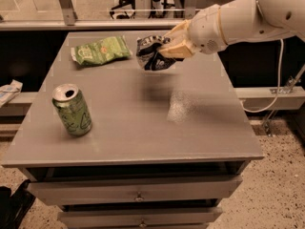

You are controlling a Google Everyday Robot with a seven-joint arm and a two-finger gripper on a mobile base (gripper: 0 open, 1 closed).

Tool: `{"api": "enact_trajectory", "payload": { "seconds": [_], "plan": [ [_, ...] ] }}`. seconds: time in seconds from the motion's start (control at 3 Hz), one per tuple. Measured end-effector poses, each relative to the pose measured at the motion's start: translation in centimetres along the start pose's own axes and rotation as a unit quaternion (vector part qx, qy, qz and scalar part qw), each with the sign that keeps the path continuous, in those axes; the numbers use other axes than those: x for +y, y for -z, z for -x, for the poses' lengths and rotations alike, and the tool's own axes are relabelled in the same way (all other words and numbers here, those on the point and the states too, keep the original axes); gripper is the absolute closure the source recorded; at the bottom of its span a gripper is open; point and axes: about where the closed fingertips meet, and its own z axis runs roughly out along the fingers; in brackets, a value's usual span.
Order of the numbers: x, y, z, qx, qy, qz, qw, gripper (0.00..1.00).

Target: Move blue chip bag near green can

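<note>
Gripper [163,48] clenched on blue bag [148,59], held above the table [190,132], can [72,110] upright at left front, well apart, green bag [101,50] flat at far left.

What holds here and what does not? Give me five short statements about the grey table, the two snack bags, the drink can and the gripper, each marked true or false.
1. The crumpled foil dark blue chip bag lies beside the small aluminium green can. False: it is held over the back of the grey table, well apart from the can at the front left.
2. The green can stands upright. True.
3. The two-finger gripper is open and empty. False: it is shut on the blue chip bag.
4. The flat light green chip bag lies at the table's back left. True.
5. The green can stands on the light green chip bag. False: they are apart.
</note>
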Motion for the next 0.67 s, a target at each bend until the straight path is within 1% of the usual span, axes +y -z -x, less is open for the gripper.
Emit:
{"api": "enact_trajectory", "payload": {
  "seconds": [0.33, 0.67],
  "plan": [
    [5.2, -0.8, 3.2, -0.054, 0.024, 0.062, 0.9963, 1.00],
    [10.1, -2.5, 5.2, -0.081, 0.042, 0.118, 0.9889, 1.00]
  ]
}}
